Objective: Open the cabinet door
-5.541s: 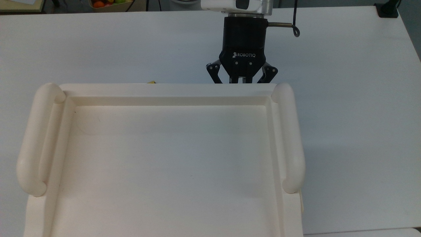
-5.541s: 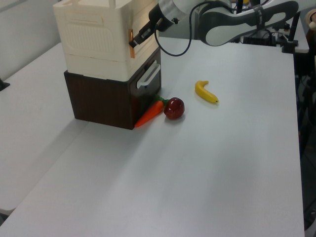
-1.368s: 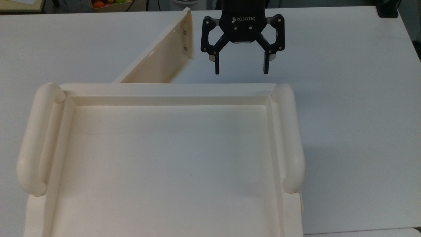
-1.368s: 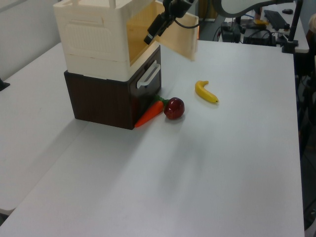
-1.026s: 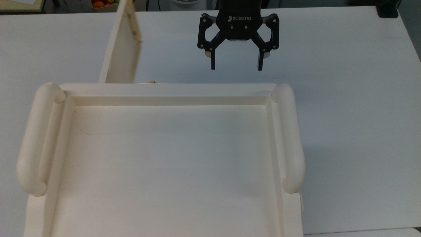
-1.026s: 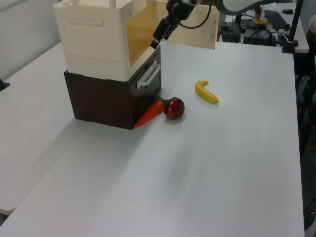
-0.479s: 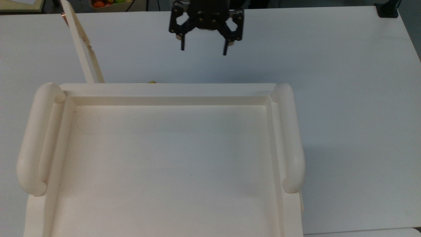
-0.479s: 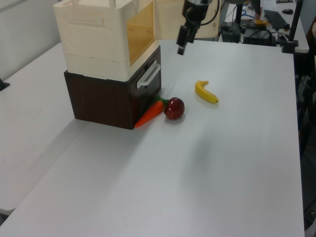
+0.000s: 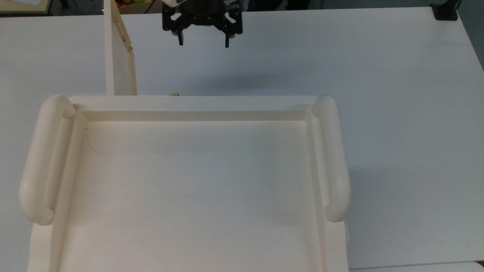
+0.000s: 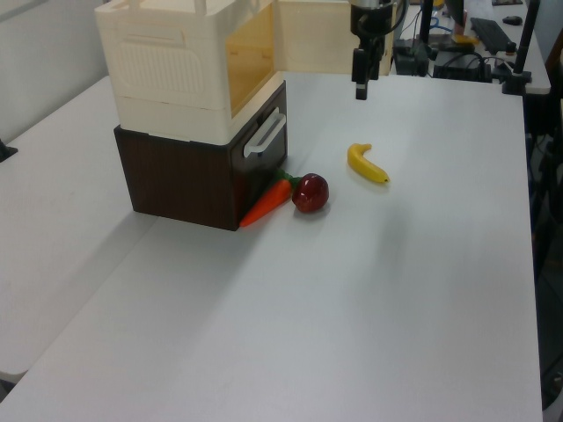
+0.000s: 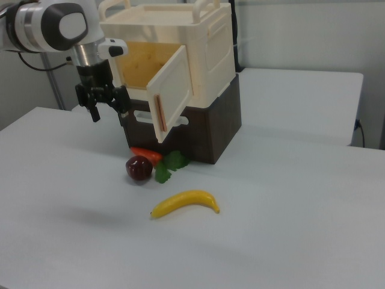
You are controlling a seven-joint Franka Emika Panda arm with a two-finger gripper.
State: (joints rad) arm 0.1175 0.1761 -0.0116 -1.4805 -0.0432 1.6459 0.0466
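One cabinet door (image 11: 170,100) stands swung wide open, hinged at the top view's left front corner of the cabinet (image 9: 189,181), its free edge with small reddish-brown marks pointing away from the unit. Right view: tan interior of the cream cabinet (image 11: 198,54) exposed; the door's long orange handle strip sits on its outer face. Cabinet rests atop a dark brown drawer unit (image 10: 189,180) with a white handle.

Gripper (image 9: 204,40) hangs in the air above the white table (image 9: 378,94), well apart from the door, fingers spread wide and pointing down, nothing between them. Right view places the gripper (image 11: 108,113) on the door's left; left view shows the gripper (image 10: 361,83) edge-on beside the open panel (image 10: 312,40).

On the table near the drawer unit: carrot (image 10: 266,201) with its tip against the unit's base, dark red apple (image 10: 310,192) touching the carrot's green top, banana (image 10: 366,164) lying apart from both. Right view: banana (image 11: 185,203) nearest the camera, apple (image 11: 139,168) just beside the leaves.
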